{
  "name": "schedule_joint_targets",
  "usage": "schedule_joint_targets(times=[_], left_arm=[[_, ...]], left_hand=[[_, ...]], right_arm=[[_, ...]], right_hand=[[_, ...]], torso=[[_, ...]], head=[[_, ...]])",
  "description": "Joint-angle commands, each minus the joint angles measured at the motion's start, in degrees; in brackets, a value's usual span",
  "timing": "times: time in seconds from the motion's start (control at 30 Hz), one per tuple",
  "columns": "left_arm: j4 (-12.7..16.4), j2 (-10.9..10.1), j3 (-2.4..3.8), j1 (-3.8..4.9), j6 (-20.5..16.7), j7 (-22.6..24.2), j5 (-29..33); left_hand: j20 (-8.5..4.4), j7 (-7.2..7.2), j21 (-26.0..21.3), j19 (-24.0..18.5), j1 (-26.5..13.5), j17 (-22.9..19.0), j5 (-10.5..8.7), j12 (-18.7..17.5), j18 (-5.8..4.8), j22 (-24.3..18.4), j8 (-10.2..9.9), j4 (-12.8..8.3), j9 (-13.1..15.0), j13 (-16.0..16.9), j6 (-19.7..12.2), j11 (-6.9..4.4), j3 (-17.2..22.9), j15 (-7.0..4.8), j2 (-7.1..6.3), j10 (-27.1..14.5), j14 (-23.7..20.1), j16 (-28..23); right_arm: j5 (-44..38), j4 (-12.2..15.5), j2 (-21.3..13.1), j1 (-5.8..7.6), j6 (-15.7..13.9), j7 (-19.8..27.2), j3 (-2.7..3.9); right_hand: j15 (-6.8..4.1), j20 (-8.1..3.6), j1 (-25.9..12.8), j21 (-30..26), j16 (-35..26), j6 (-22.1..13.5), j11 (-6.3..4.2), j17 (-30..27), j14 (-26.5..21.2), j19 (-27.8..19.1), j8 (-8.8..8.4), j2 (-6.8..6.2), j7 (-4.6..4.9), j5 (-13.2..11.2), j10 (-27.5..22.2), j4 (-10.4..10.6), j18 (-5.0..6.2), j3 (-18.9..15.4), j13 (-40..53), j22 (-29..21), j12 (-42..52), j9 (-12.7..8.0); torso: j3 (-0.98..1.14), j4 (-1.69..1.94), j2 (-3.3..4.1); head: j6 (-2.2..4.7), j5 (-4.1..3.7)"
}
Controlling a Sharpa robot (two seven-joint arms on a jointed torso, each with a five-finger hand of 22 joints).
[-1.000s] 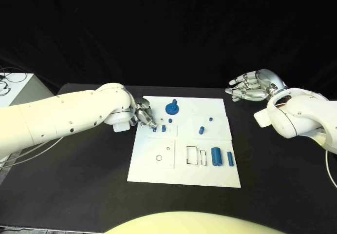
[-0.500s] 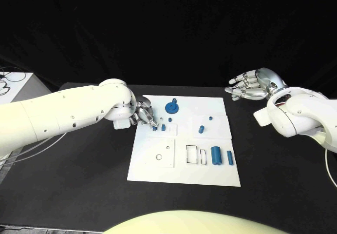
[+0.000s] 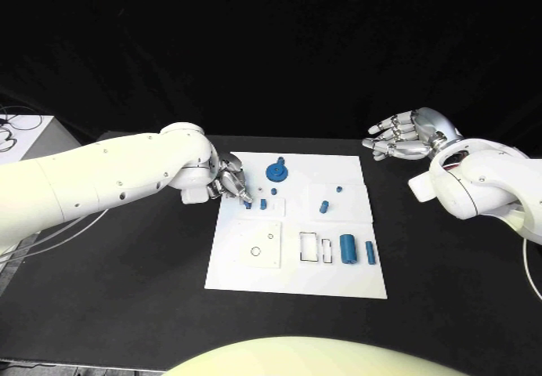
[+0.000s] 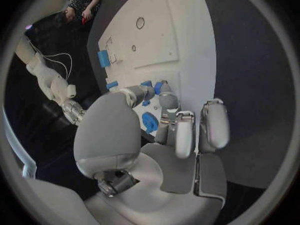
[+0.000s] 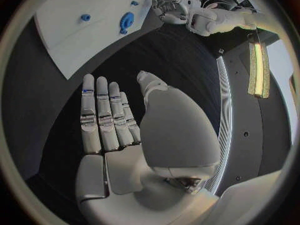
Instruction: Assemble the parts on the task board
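The white task board [image 3: 296,274] lies in the middle of the black counter [image 3: 124,298], and everything here is placed against it. On its near half sit a raised white square with a small ring outline [image 3: 256,251], two rectangular outlines [image 3: 316,249], and beside them a thick blue cylinder [image 3: 348,250] next to a thinner blue pin [image 3: 370,252] by the board's right edge. Farther in, a small blue peg [image 3: 324,207] stands right of centre, another blue peg [image 3: 263,204] left of centre, and a blue gear-like disc [image 3: 276,171] lies near the far edge.

At the board's left edge the left hand [image 3: 232,182] reaches down over the far-left corner area, fingers curled with the tips close together at a small blue part [image 3: 248,204]. The left wrist view shows what the head view cannot: thumb and fingertips [image 4: 164,94] meet around blue pieces on the board, though whether one is actually pinched cannot be told.

Well off the board's far-right corner, the right hand [image 3: 404,137] hovers above the counter, holding nothing; the right wrist view shows its fingers [image 5: 103,116] straight and side by side, palm flat.

No writing is legible. Compared with a second ago, the left hand has barely moved; the right hand and the parts are unchanged.
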Motion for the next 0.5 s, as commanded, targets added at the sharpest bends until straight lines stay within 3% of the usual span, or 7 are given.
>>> schedule_joint_targets(times=[0.03, 0.5], left_arm=[[-0.21, 0.28, 0.04, 0.09, 1.43, 0.20, -0.90], [-0.69, 0.61, -0.24, 0.10, 1.91, 0.17, -1.42]], left_hand=[[-0.16, -0.04, 0.34, 0.41, 0.06, 15.09, 0.18, 0.34, -0.47, 0.04, 0.13, -12.93, 0.10, 0.06, 0.32, -0.26, 12.52, -0.48, 0.26, 0.33, 5.95, 0.19], [-0.18, -0.03, 0.29, 0.30, -0.01, 15.09, 0.26, 0.26, -0.45, -0.07, 0.06, -12.97, 0.07, -0.04, 0.39, -0.26, 12.55, -0.49, 0.26, 0.32, 5.95, 0.19]], right_arm=[[-0.11, 0.02, 0.01, -0.03, 0.73, 0.79, 0.01], [-0.12, -0.01, 0.04, -0.03, 0.78, 0.80, 0.01]], right_hand=[[0.04, -0.13, 0.01, -0.05, -0.26, 0.05, 0.09, -0.05, -0.25, -0.37, 0.21, 0.58, 0.95, 0.29, 0.13, -0.06, 0.34, 0.27, -0.04, -0.05, -0.25, -0.05], [0.04, -0.13, 0.01, -0.05, -0.26, 0.05, 0.09, -0.05, -0.25, -0.37, 0.21, 0.58, 0.95, 0.29, 0.13, -0.06, 0.34, 0.27, -0.04, -0.05, -0.25, -0.05]], torso=[[-0.02, 0.04, -0.02], [-0.04, 0.03, -0.01]], head=[[0.01, -0.02], [-0.06, -0.02]])
